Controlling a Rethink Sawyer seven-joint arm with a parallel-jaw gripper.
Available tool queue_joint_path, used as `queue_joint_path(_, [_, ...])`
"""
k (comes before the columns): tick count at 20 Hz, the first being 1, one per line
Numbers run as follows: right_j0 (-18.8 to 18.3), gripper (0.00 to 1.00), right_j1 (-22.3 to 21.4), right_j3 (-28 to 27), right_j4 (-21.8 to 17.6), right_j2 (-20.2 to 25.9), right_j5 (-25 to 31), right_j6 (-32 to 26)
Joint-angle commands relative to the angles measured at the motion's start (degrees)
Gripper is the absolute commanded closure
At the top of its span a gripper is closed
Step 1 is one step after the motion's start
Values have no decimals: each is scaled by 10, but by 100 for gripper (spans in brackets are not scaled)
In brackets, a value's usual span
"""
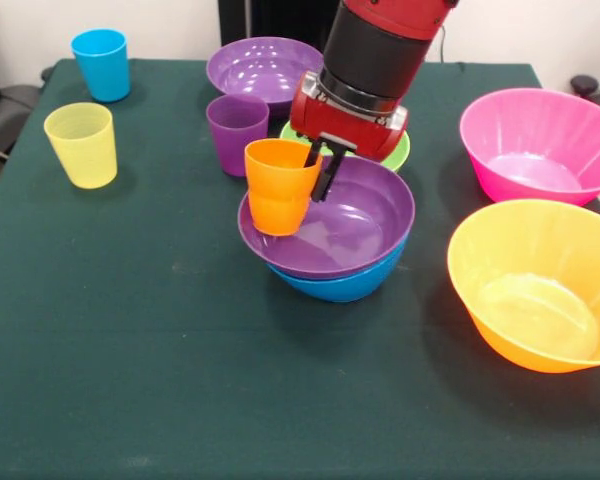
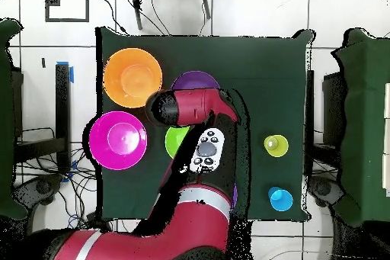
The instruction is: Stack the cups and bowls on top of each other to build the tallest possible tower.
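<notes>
My gripper (image 1: 316, 178) is shut on the rim of the orange cup (image 1: 279, 188) and holds it upright over the left rim of a purple bowl (image 1: 355, 222). That bowl is nested in the blue bowl (image 1: 342, 286), forming the low tower at mid-table. The purple cup (image 1: 237, 131) stands just behind the orange cup. The yellow cup (image 1: 82, 143) and blue cup (image 1: 102, 63) stand at far left. In the overhead view the arm (image 2: 194, 112) hides the gripper and the orange cup; the purple bowl's edge (image 2: 196, 80) shows.
A second purple bowl (image 1: 265, 68) and the green bowl (image 1: 402, 152) sit behind the gripper. The pink bowl (image 1: 540, 145) and orange bowl (image 1: 535, 285) stand at the right. Overhead shows the orange bowl (image 2: 132, 76), pink bowl (image 2: 118, 139), green bowl (image 2: 175, 141), yellow cup (image 2: 276, 146) and blue cup (image 2: 280, 199).
</notes>
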Motion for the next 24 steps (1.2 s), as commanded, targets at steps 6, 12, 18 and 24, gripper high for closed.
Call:
queue_joint_path(6, [15,100,24,-11,-18,37,-5,32])
queue_joint_path(12, [37,100,24,-42,-36,13,33,9])
queue_joint_path(18, [49,100,11,-52,-27,5,81,0])
queue_joint_path(24, [56,100,13,-59,-24,0,91,6])
